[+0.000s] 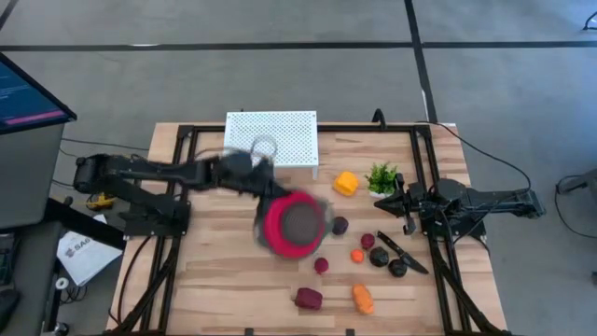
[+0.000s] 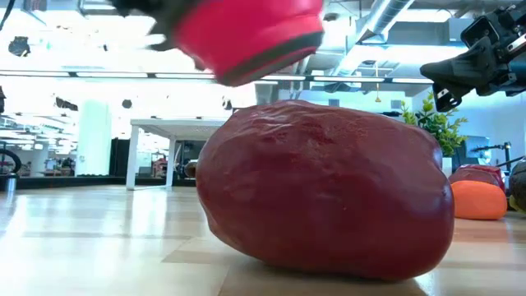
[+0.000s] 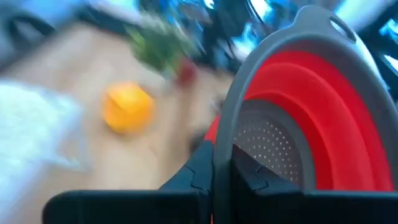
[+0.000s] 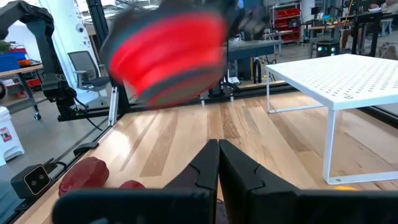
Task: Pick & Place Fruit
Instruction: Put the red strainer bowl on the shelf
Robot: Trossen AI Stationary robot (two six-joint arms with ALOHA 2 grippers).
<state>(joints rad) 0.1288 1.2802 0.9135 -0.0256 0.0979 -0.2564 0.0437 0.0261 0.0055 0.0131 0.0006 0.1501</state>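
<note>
Left gripper [image 3: 221, 180] clamps the red colander [image 1: 294, 224] by its rim, mid-table.
Colander blurred; right gripper [image 4: 217, 163] pinched empty near the right edge.

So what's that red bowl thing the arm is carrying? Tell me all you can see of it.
The red colander is a round bowl with ribbed red walls, a grey rim with a small handle tab and a grey perforated bottom. It looks like soft collapsible plastic. The left gripper is shut on its rim, holding it tilted in the air above the table's middle, clear of the fruit.

Red colander [image 1: 295, 225] raised above table [image 1: 224, 280]; white perforated rack [image 1: 272, 138] at rear; green plant [image 1: 381, 176], knife [image 1: 403, 253] right.
</note>
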